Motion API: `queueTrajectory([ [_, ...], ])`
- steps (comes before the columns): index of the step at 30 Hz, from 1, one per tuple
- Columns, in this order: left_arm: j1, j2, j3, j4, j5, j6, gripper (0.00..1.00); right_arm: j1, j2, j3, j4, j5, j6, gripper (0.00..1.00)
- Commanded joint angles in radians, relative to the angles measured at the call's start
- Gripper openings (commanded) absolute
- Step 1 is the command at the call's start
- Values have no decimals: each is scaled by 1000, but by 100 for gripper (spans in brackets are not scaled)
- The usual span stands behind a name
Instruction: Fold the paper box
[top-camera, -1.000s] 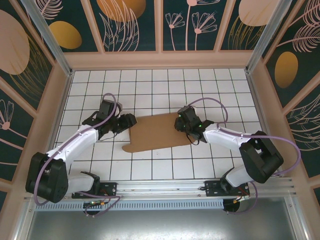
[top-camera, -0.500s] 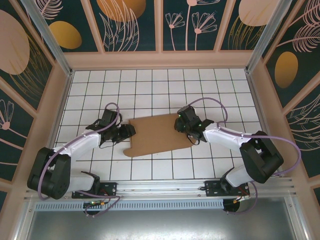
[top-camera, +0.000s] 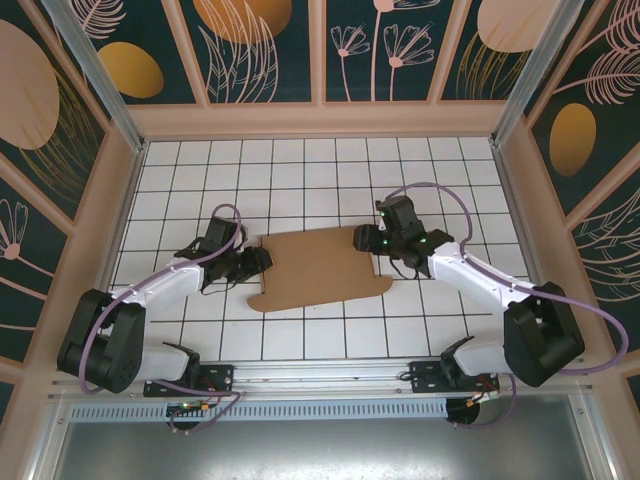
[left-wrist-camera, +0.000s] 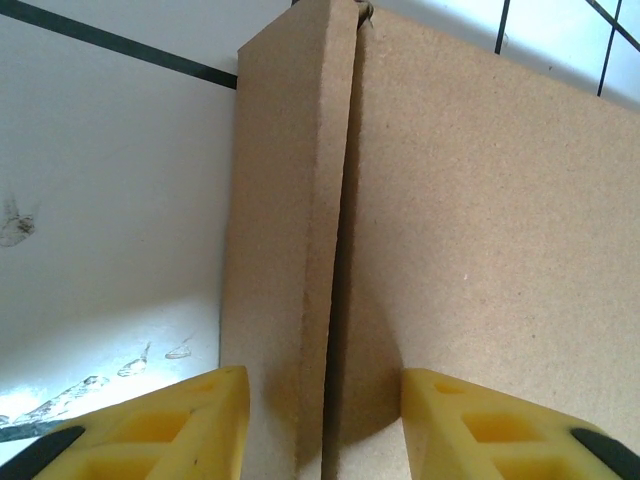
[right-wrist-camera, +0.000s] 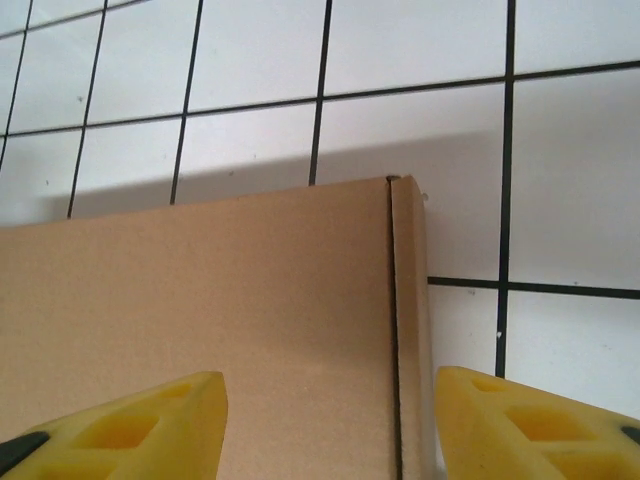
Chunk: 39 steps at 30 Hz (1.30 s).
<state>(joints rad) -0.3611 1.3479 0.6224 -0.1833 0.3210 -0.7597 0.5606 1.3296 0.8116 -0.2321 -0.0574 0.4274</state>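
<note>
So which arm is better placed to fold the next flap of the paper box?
Probably left: the left fingers straddle the raised side flap; the right fingers hover open above a corner.

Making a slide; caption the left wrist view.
Yellow fingers of the left gripper straddle the paper box where a narrow side flap meets its main panel.

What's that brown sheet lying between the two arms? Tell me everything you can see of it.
The paper box is a flat sheet of plain brown, unprinted cardboard, lying on the white gridded table between the arms. Roughly rectangular, it has a rounded tab sticking out at its near left corner. On the left, a narrow flap is lifted along its crease, and the open left gripper straddles it. A narrow creased strip borders the far right corner, which the open right gripper frames.
</note>
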Motion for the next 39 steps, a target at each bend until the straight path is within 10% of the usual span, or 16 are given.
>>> queueTrajectory([
  [1,-3,38,-11,-68,-60,15,43,-8,22,-48,10,-79,-50,57],
  [20,-3,123,-148,120,-40,-106,21,-1,136,-249,125,-66,70,36],
  [39,-2,132,-53,206,142,40,2,-281,-101,-310,350,-423,135,72],
])
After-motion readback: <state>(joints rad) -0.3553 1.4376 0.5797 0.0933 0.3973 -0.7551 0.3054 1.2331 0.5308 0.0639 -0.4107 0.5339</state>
